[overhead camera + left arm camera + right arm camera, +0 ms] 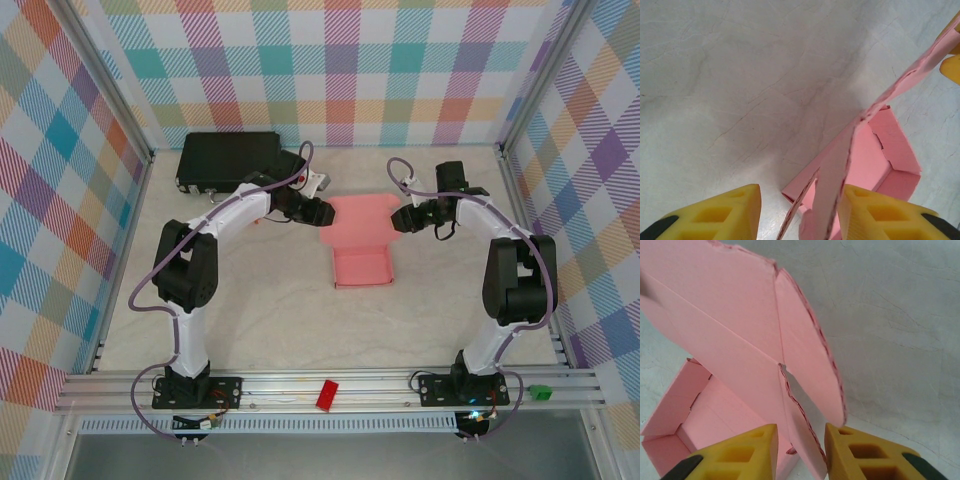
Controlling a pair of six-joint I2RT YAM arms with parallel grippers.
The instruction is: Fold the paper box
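Mid-desk [250, 310], on a pale marbled top: box [360, 262] of thin, matte pink card, half formed. Shallow rectangular tray with low folded walls, open on top, bare pink floor showing. Broad flap raised at the far side, creased, with slightly ragged die-cut edges. Left tool [322, 212] at the flap's left edge, blocky yellow fingers [735, 212] spread, card standing between them and close against one. Right tool [403, 218] at the flap's right edge, fingers [752, 447] spread less widely, a side tab hanging in the gap, not pinched. Far-left corner: flat black rectangular case [228, 160]. Near edge, on the metal rail [420, 385]: small red block [327, 394].
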